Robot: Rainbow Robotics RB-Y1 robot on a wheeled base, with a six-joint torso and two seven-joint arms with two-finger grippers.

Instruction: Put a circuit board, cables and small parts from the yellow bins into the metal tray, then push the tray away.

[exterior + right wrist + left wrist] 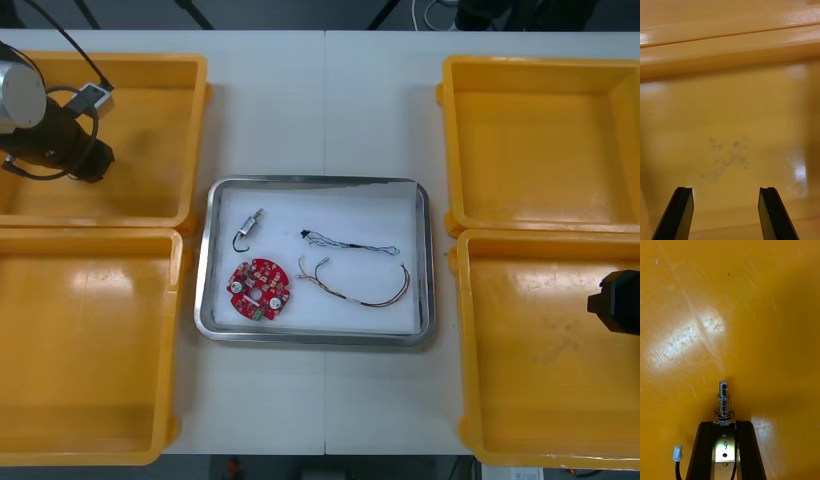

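My left gripper (88, 162) hangs over the far left yellow bin (160, 205). In the left wrist view this gripper (724, 424) is shut on a small metal part (724, 397) with a spring; a black lead with a white plug (677, 453) dangles beside the fingers. The metal tray (212, 262), white inside, holds a round red circuit board (260, 290), another small metal part (249, 229), a thin twisted cable (350, 243) and a red and yellow cable (365, 290). My right gripper (615, 300) is over the near right bin, where it stands open (725, 193) above the bare floor.
Two yellow bins flank the tray on each side: the near left bin (30, 440), the far right bin (455, 130) and the near right bin (470, 330). Their floors look bare. A scuffed patch (726, 159) marks the bin floor under my right gripper.
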